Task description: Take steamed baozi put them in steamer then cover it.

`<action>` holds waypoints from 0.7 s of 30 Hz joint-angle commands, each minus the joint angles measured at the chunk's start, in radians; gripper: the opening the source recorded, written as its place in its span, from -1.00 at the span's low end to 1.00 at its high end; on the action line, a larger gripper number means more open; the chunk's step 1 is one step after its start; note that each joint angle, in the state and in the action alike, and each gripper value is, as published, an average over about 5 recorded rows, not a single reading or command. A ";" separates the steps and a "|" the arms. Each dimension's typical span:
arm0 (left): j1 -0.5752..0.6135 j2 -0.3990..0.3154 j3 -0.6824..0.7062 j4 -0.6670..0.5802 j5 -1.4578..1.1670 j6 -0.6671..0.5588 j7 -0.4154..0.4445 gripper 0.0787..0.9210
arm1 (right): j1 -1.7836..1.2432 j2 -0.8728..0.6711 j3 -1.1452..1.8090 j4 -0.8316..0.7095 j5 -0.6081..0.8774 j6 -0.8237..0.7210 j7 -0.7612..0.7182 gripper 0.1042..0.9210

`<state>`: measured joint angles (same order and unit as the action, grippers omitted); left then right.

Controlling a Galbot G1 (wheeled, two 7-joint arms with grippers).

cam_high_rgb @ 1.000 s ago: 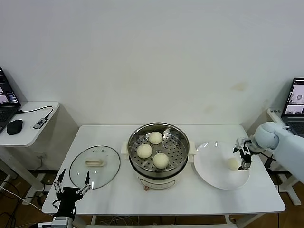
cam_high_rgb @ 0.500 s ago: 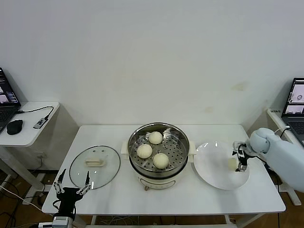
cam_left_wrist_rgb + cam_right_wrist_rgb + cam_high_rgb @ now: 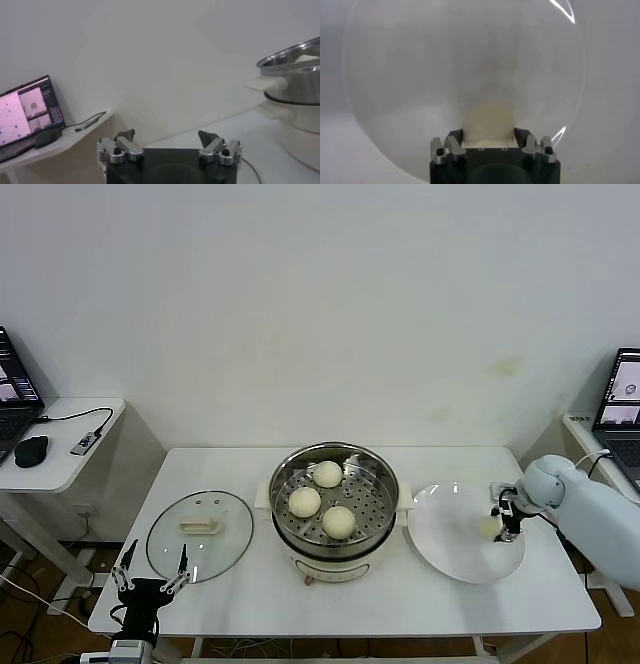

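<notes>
The right gripper (image 3: 505, 519) is down on the white plate (image 3: 450, 539), and its two fingers (image 3: 452, 145) close on the last baozi (image 3: 490, 528), one on each side. This bun still rests on the plate, near the rim on the robot's right. Three other baozi (image 3: 304, 501) lie already on the perforated tray inside the steamer (image 3: 334, 496), which stands in the middle of the white table (image 3: 400, 604). The glass lid (image 3: 199, 534) lies flat on the table to the left of the steamer. The left gripper (image 3: 150, 576) waits with spread fingers at the front left edge of the table, just before the lid.

Behind is a plain white wall. A side desk on the left carries a laptop (image 3: 27, 117), which the left wrist view shows more fully. The right wrist view shows the bun between the fingers.
</notes>
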<state>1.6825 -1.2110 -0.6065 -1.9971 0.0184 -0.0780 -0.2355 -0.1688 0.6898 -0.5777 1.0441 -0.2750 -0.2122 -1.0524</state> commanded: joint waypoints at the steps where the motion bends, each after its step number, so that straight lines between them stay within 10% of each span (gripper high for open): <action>1: -0.001 0.001 0.000 -0.001 0.001 0.000 0.001 0.77 | 0.135 -0.061 -0.113 0.100 0.101 -0.039 -0.029 0.21; 21: -0.010 0.000 0.018 -0.005 0.003 0.003 0.003 0.77 | 0.935 0.005 -0.760 0.517 0.733 -0.361 0.107 0.24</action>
<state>1.6726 -1.2106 -0.5895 -2.0010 0.0202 -0.0747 -0.2325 0.4002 0.6116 -1.0415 1.3847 0.1257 -0.4055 -1.0290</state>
